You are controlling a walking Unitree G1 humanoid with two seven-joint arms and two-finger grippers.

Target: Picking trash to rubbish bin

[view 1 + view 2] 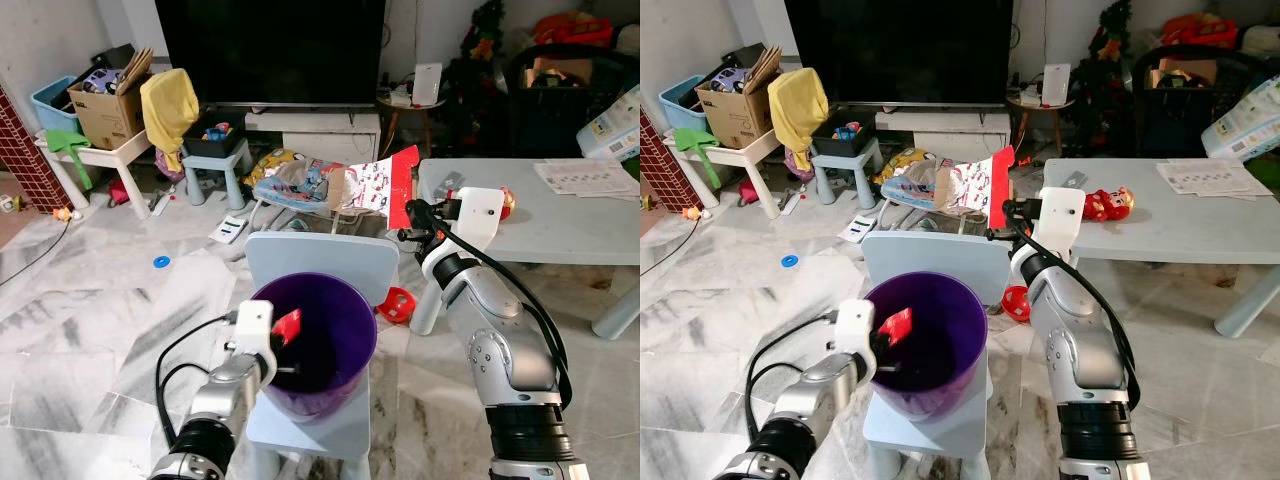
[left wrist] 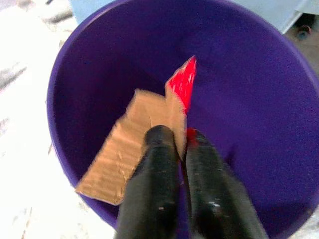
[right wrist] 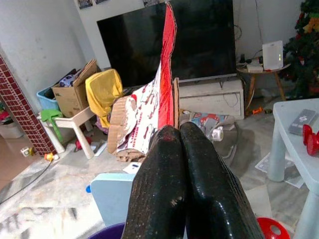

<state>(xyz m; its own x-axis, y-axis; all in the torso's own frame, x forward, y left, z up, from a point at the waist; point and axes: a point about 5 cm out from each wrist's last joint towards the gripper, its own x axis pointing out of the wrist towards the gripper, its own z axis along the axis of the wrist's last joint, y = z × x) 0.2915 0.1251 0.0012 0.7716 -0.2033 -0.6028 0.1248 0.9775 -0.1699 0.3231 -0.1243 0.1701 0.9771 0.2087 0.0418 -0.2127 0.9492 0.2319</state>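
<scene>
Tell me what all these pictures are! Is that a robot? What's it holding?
Yes, a robot with two silver arms. The two wide pictures come from cameras in its head, looking down. The other two come from a camera on each wrist, looking along its black fingers. Its left gripper holds a small card scrap, brown and red, over a purple bin standing on a blue chair. Its right gripper holds up a bigger red-and-white card piece. Behind sit a grey table and a TV.
</scene>
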